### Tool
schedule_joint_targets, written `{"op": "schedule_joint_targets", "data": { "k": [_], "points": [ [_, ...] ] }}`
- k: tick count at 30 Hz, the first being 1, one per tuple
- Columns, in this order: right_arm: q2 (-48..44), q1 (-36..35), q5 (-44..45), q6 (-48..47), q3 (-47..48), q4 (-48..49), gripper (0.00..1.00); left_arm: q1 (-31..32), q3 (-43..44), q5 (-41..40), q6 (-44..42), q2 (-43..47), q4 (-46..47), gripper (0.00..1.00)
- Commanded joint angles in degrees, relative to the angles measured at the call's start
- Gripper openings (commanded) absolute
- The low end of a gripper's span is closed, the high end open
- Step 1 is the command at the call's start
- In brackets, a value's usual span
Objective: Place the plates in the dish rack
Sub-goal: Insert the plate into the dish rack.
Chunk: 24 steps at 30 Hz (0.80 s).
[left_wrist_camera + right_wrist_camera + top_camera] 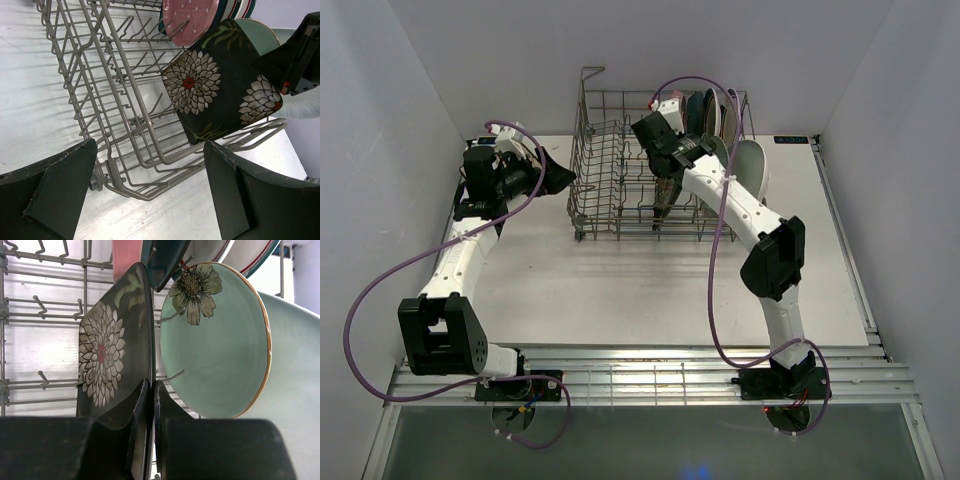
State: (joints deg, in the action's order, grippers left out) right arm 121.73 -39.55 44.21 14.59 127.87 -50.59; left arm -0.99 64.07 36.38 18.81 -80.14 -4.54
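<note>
My right fingers [141,412] pinch the dark floral square plate [107,355] upright inside the dish rack [605,185]; my left fingers [555,178] are wide open.

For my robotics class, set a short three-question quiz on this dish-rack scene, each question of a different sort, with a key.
1. Multiple choice: which plate does the right gripper clamp?
A) pink dotted plate
B) dark floral square plate
C) white oval plate
2. True or false: the left gripper holds a plate.
3. Short answer: what colour is the round flowered plate standing beside the clamped one in the dish rack?

Key
1. B
2. False: its jaws stand open and empty, outside the rack.
3. Mint green
</note>
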Motion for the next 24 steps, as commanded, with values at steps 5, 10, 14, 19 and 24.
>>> {"op": "schedule_joint_targets", "data": {
  "k": [5, 10, 14, 19, 24],
  "points": [
    [-7.1, -3.4, 8.8, -4.1, -8.9, 17.5, 0.08, 0.2, -0.9, -0.8, -1.1, 3.4, -0.5, 0.98],
    [-9.5, -3.4, 12.1, -7.0, -16.9, 25.6, 0.08, 0.2, -1.1, -1.1, -1.3, 3.8, -0.5, 0.98],
    [-10.3, -3.3, 12.1, -8.6, -18.4, 29.1, 0.08, 0.1, -1.1, -1.4, -1.5, 3.6, -0.5, 0.98],
    [-8.9, -2.8, 12.5, -9.8, -15.8, 29.1, 0.08, 0.1, -1.1, -1.6, -1.7, 3.4, -0.6, 0.98],
    [-9.0, -2.6, 13.1, -12.7, -16.2, 32.1, 0.08, 0.2, -1.1, -1.7, -1.9, 3.4, -0.7, 0.98]
  ]
}}
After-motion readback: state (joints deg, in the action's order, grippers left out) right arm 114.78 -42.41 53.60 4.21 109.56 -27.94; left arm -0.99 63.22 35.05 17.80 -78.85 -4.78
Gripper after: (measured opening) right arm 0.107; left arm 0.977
